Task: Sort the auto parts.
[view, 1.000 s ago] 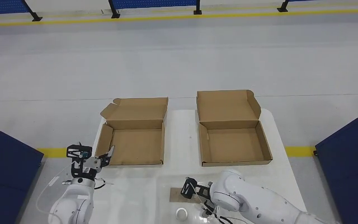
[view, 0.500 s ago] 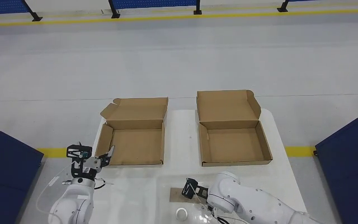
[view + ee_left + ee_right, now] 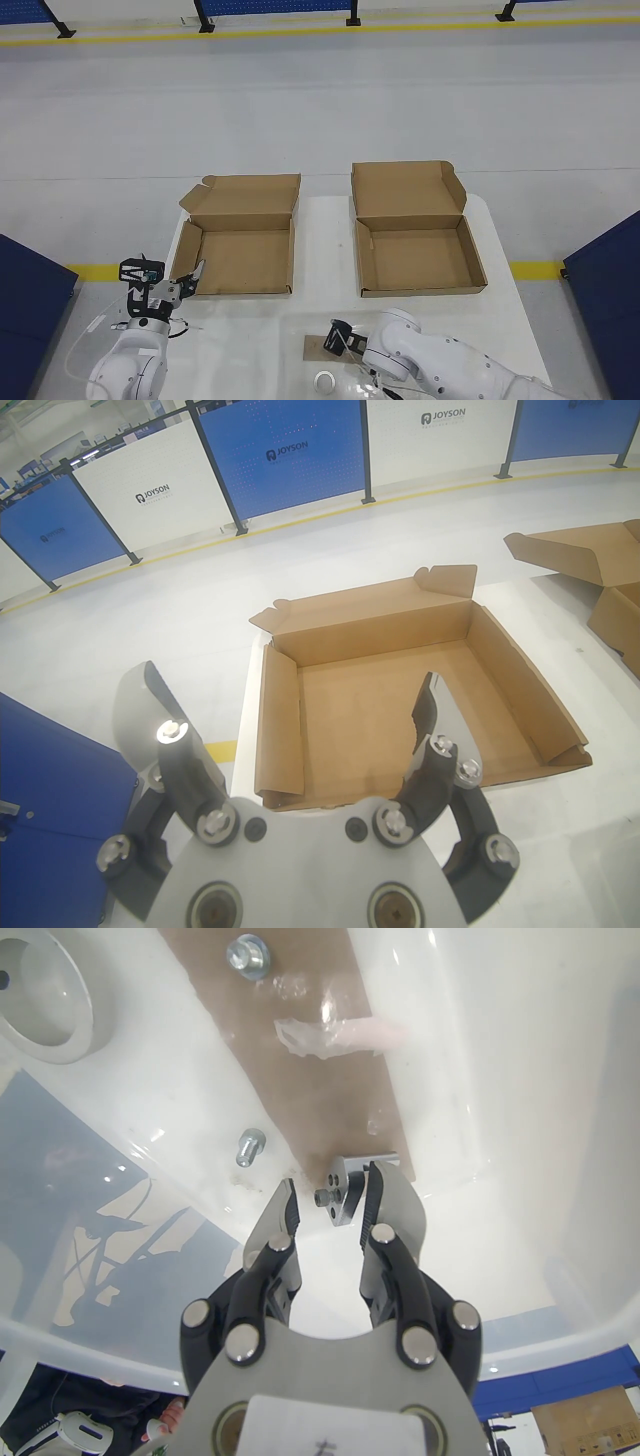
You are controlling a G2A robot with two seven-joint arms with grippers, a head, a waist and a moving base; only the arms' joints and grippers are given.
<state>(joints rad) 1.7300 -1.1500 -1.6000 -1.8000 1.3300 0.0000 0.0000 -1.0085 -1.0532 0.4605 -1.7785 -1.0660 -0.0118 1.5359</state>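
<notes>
My right gripper (image 3: 332,1188) is open and straddles a small metal block (image 3: 341,1195) with a screw in its face; one finger lies close against the block's side. The block rests at the end of a brown card (image 3: 310,1078) inside a white plastic bin (image 3: 500,1078). A loose bolt (image 3: 249,1148), a flanged bolt (image 3: 248,955), a white ring (image 3: 45,1003) and a scrap of clear wrap (image 3: 340,1035) lie nearby. In the top view this right gripper (image 3: 340,338) is by the card (image 3: 316,348) near the table's front. My left gripper (image 3: 287,685) hangs open and empty before the left cardboard box (image 3: 280,720).
Two open, empty cardboard boxes stand side by side on the white table, the left box (image 3: 290,255) and the right box (image 3: 474,255), lids folded back. The left gripper (image 3: 186,285) is at the left box's near corner. A blue panel (image 3: 605,290) stands to the right.
The right arm has shifted slightly leftward along the table's front, its gripper staying over the brown card. The left arm has not moved.
</notes>
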